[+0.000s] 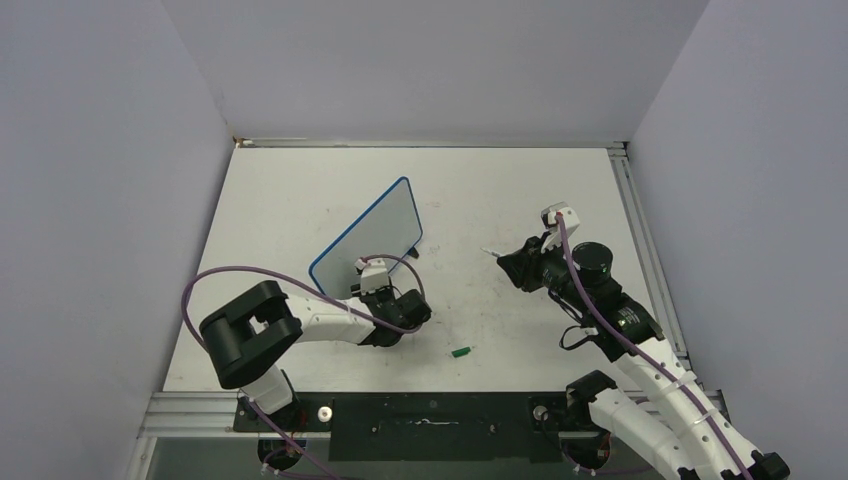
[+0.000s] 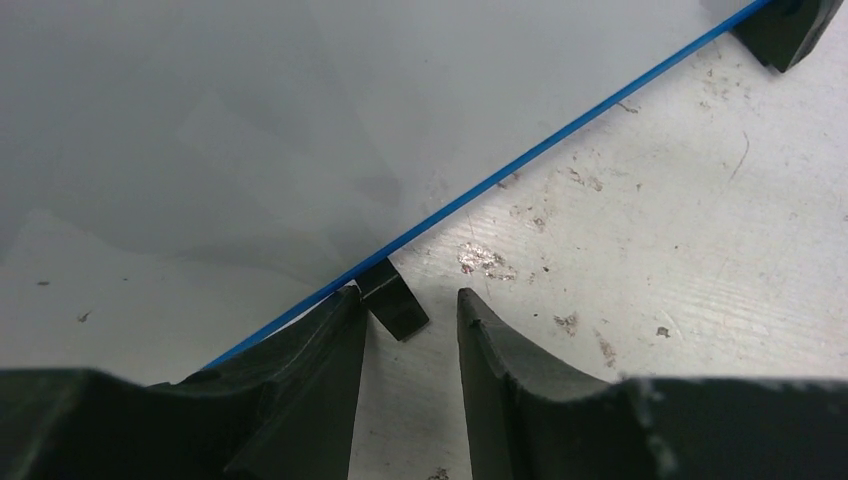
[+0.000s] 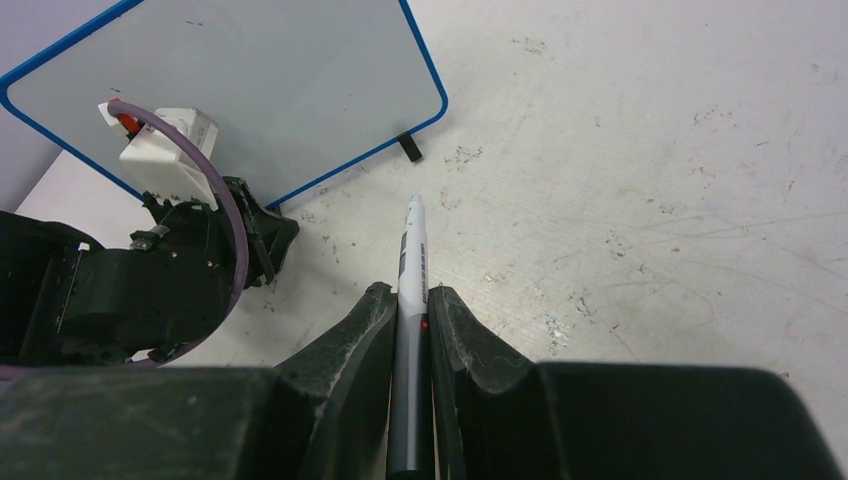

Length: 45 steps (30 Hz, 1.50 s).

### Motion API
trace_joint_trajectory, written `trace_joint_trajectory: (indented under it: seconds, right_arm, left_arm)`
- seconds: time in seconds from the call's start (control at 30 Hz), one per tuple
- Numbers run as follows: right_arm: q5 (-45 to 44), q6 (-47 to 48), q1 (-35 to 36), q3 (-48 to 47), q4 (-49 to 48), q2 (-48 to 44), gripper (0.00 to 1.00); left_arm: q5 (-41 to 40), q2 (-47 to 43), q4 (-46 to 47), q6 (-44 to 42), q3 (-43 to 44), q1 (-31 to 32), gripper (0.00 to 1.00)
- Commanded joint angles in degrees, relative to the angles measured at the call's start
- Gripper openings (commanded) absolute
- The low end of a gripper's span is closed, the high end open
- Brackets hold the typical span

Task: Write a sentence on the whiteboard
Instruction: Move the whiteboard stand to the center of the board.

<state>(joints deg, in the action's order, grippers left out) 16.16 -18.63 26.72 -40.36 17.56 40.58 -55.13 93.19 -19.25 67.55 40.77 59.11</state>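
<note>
The whiteboard [image 1: 370,232], white with a thin blue frame, stands tilted left of centre; its face shows no writing, so the sentence is not in view. My left gripper [image 1: 378,274] sits at its near bottom edge. In the left wrist view the gripper [image 2: 405,298] is open, with a black foot [image 2: 393,303] of the board [image 2: 250,120] between the fingertips and the left finger against the blue frame. My right gripper [image 1: 512,264] is shut on a grey-white marker [image 3: 414,250], uncapped, tip towards the board [image 3: 270,90] and apart from it.
A small green marker cap [image 1: 461,352] lies on the scuffed white tabletop [image 1: 520,190] between the two arms. A second black foot [image 3: 408,147] stands at the board's right corner. Grey walls enclose the table on three sides.
</note>
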Motion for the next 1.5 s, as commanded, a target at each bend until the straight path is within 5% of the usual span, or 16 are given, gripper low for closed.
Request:
trace_joint_trajectory:
  seconds: [0.0,0.2,0.47,0.97,1.47]
  right_arm:
    - [0.8,-0.5,0.3,0.2,-3.3,-1.1,0.05]
    - [1.1,-0.9,0.3,0.3,-3.5,-1.0,0.05]
    - [1.0,-0.7,0.2,0.2,-3.4,-0.8,0.05]
    - [0.3,-1.1,0.4,-0.1,-3.6,-0.6,0.05]
    - [-1.4,-0.8,0.4,-0.3,-2.7,-1.9,0.05]
  left_arm:
    - [-2.7,0.9,-1.9,2.4,-1.1,-0.9,0.35]
    - [-4.9,1.7,-1.8,3.0,-1.2,-0.9,0.25]
    - [-5.5,3.4,-2.1,2.9,-1.8,0.5,0.00]
    - [-3.3,2.7,-0.6,2.7,-2.1,8.8,0.00]
    - [1.9,3.8,15.7,-11.8,-2.3,13.5,0.00]
